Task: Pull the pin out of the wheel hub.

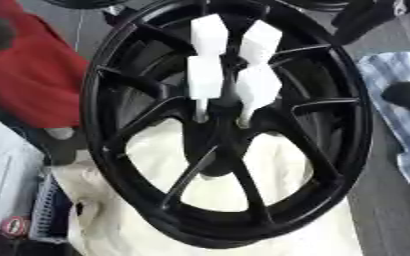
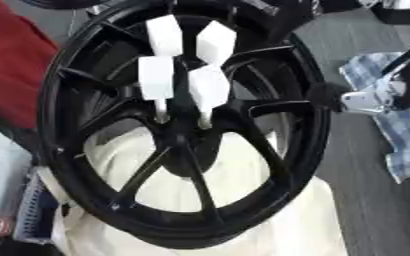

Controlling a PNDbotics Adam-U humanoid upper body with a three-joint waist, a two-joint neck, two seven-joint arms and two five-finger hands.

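4 white pins sit in black wheel hub; right hand beside rim, fingers can't tell.

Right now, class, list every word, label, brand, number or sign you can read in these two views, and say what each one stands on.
None can be read.
The black wheel and its four white pins carry no visible lettering.
A small round red and white mark at the lower left may be a label, but it is too blurred to read.
The checked cloth shows only its pattern.
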